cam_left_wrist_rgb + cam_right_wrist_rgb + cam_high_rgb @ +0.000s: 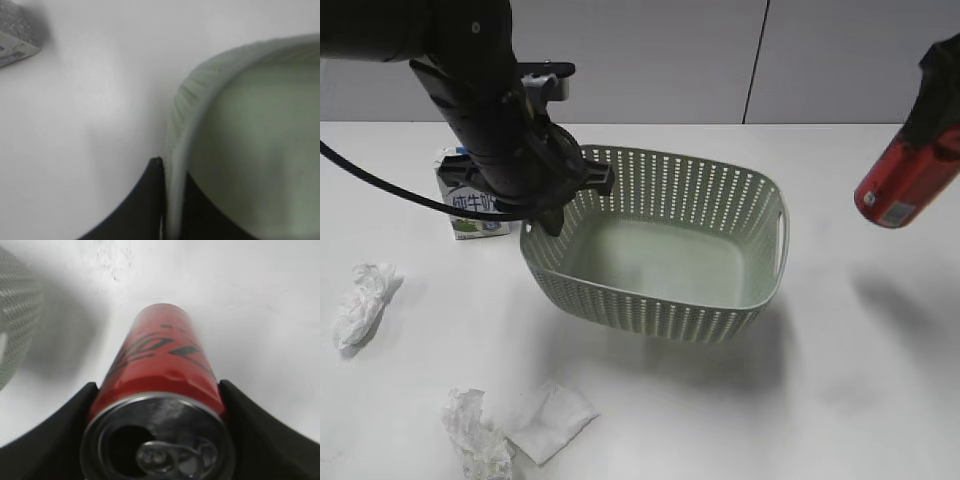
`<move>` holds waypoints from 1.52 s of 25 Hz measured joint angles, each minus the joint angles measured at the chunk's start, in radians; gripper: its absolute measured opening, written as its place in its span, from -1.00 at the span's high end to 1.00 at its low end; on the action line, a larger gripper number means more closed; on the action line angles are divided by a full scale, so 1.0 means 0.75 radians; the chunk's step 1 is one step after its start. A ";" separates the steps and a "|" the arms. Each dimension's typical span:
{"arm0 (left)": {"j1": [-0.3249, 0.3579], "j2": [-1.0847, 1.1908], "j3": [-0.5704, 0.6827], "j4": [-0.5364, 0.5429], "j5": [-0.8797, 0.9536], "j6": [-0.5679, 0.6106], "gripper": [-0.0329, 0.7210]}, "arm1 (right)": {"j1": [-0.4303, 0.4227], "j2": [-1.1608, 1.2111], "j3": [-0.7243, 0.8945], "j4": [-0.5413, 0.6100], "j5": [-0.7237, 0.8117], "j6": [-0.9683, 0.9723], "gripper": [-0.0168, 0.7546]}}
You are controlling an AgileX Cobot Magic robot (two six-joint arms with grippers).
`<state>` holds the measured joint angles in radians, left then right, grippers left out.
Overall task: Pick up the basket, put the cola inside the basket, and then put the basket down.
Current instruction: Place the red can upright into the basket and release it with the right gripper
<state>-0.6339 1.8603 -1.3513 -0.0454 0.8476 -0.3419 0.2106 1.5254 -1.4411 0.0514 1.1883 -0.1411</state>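
Two arms work above a white tabletop (840,400). Left claw (558,195): clamped on the left rim of the sage-green perforated basket (665,245), one finger outside the wall and one inside, as the left wrist view confirms with the rim (175,200) running between the two dark fingers (135,210). The basket hangs tilted, its left end held up and its lower right corner over a soft shadow on the tabletop; whether that corner touches the surface cannot be told. Its interior is bare and open from above, and a handle slot (783,222) shows in the right wall.

Right claw (160,440): closed on the red cola can (905,180), which hangs in the air at the right edge of the exterior view, well apart from the basket's right rim and tilted with its base down and to the left. In the right wrist view the can (160,370) sits between two dark fingers (260,440), silver top with pull tab toward the camera, and the basket wall (15,315) lies at the far left of that view, with bare tabletop between.

A white-and-blue milk carton (470,200) stands just behind and left of the left claw, near the basket's left end. Crumpled white tissues lie along the left and near edges: one (362,303) at far left, two more (475,430) (552,420) in front of the basket. The tabletop between basket and can is open.
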 joint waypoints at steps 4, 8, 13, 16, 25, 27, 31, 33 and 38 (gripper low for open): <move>-0.005 0.022 0.000 0.002 0.000 0.020 0.92 | 0.130 -0.057 -0.070 -0.002 0.014 0.045 -0.37; -0.035 0.057 0.000 0.014 -0.016 0.025 0.92 | 0.361 -0.036 -0.101 -0.003 0.013 0.080 -0.37; -0.044 0.065 -0.004 0.014 -0.027 0.026 0.92 | 0.548 0.101 -0.102 0.003 0.007 0.092 -0.37; -0.044 0.065 -0.007 0.007 -0.032 0.026 0.92 | 0.600 0.207 -0.102 0.000 -0.021 0.088 -0.37; -0.046 0.066 -0.008 -0.003 -0.028 0.028 0.92 | 0.616 0.429 -0.102 0.033 0.007 0.008 -0.41; -0.046 0.066 -0.008 -0.002 -0.028 0.029 0.92 | 0.616 0.429 -0.102 0.039 0.007 0.002 -0.63; -0.046 0.066 -0.008 -0.002 -0.031 0.029 0.92 | 0.616 0.429 -0.116 0.055 0.007 -0.001 -0.70; -0.046 0.066 -0.008 -0.016 -0.029 0.029 0.92 | 0.616 0.421 -0.151 0.067 0.008 0.005 -0.70; -0.046 0.066 -0.008 -0.053 -0.009 0.029 0.92 | 0.573 0.385 -0.321 0.076 0.012 0.024 -0.70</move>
<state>-0.6681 1.9101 -1.3575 -0.0849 0.8405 -0.3203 0.6403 1.8143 -1.6819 0.1084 1.1970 -0.1232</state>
